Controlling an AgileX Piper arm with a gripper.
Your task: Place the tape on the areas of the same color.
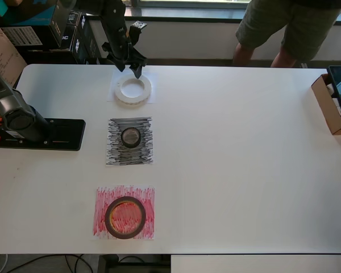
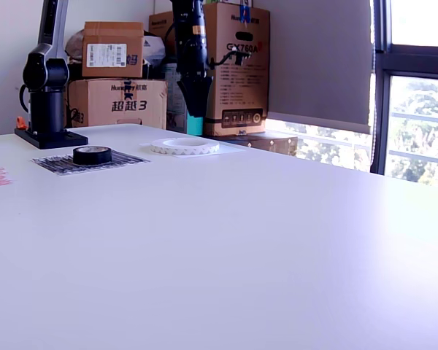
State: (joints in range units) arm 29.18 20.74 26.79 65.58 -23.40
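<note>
The white tape ring lies on the plain white patch at the table's far side; it also shows in the exterior view. The small black roll sits on the black scribbled patch, seen too in the exterior view. The dark-red roll with its yellowish core lies on the red scribbled patch. My gripper is open and empty, above the white ring's far edge; in the exterior view it hangs clear above the ring.
The arm's black base stands at the overhead view's left. A cardboard box sits at the right table edge. A person stands beyond the far edge. Stacked boxes stand behind the table.
</note>
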